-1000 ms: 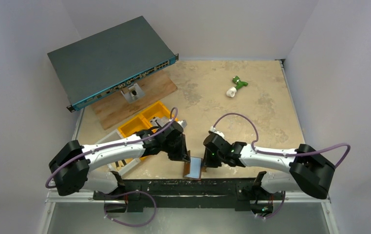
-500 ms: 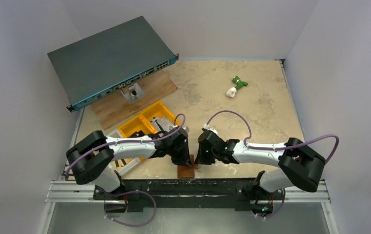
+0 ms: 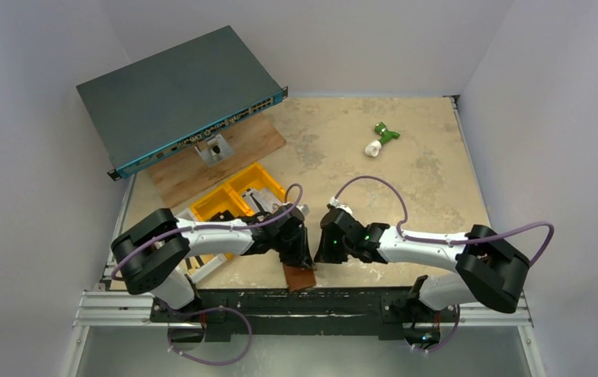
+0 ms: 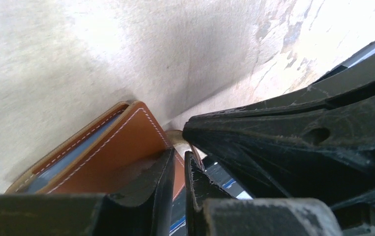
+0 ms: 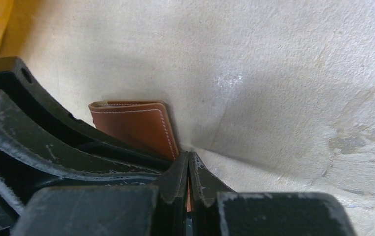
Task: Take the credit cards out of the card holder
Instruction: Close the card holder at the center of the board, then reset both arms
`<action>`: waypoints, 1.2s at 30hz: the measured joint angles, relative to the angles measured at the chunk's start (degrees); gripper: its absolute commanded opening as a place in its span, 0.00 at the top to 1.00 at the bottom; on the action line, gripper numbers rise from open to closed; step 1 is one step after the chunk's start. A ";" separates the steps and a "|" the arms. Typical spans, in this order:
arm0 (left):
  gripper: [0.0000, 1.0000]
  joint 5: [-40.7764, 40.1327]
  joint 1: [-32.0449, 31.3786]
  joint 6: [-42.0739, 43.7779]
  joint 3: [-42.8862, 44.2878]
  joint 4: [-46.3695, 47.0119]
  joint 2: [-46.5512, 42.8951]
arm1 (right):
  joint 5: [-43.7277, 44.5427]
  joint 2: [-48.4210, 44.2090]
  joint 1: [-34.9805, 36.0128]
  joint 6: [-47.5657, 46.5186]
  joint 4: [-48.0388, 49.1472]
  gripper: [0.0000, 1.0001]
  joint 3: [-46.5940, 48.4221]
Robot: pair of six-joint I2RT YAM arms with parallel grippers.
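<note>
The small brown leather bifold card holder point(image 3: 300, 277) rests on the mottled beige bench point(image 3: 413, 188), to the near right of the yellow plastic bin point(image 3: 216, 206), close to it but not touching. It is folded almost shut. A thin pale grey-blue credit card point(image 4: 62, 166) shows as a strip between its two leather leaves, so the card is inside the holder.

Both arms meet over the holder on the side away from the bin. The left tool point(image 4: 178, 161) is drawn narrow, with a sliver of brown leather between its black fingers. The right tool point(image 5: 187, 160) is just beside it, also nearly closed, with a thin line of brown in the gap. The two tools are so close that each fills part of the other's wrist view.

Beyond the bin sits a flat dark grey-blue network switch point(image 3: 174, 90).
</note>
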 measured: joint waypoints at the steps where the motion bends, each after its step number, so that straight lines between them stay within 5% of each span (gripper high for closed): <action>1: 0.87 -0.48 0.00 0.39 0.00 -0.94 -0.66 | 0.00 -0.02 0.00 0.00 -0.15 0.98 0.22; 31: 0.86 -6.45 1.60 6.64 0.00 -14.47 -12.57 | 1.44 -2.86 0.00 -0.11 -3.37 0.92 3.67; 36: 0.64 -6.95 1.62 7.30 0.15 -16.76 -15.63 | 2.78 -5.57 0.00 -0.22 -5.38 0.77 4.87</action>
